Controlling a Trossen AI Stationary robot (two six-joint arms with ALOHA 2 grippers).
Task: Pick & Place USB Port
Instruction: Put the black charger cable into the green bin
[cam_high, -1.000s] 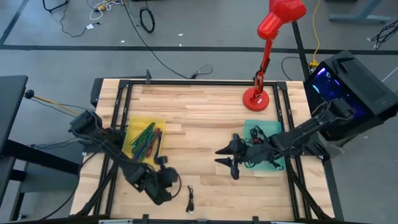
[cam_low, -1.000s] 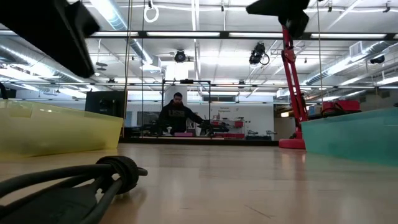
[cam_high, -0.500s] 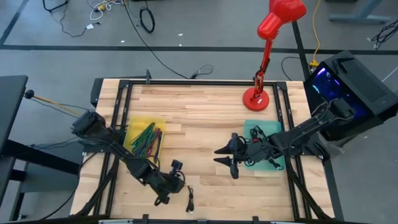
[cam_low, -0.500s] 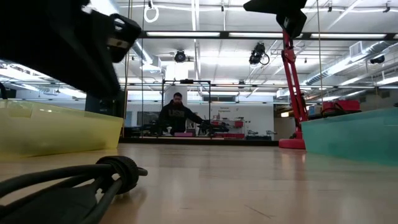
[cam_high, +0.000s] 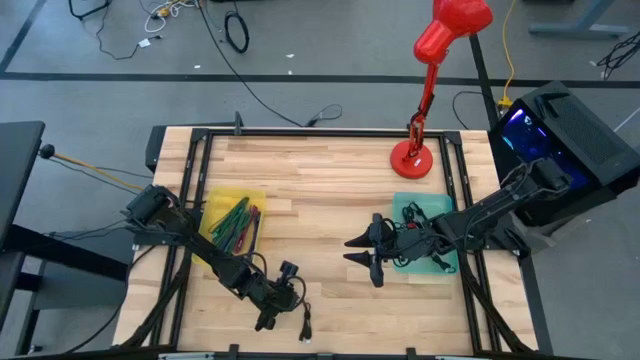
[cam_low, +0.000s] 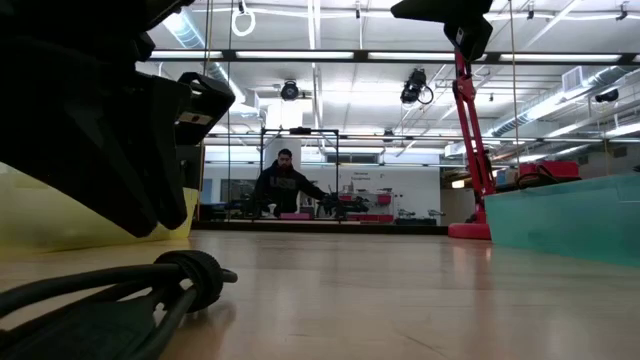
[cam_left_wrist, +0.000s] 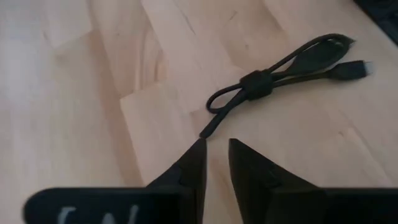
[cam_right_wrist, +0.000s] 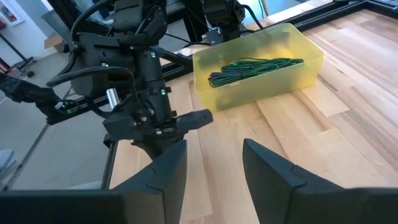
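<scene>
Cable: the black USB cable lies bundled on my counter, near the front edge
Left claw: low just beside the cable's end, tips only a little apart, empty
Right claw: waits spread by the green bin
Risk: my narrow tips may push the cable away

cable – black | bin – yellow | tray – teal | lamp – red
</scene>
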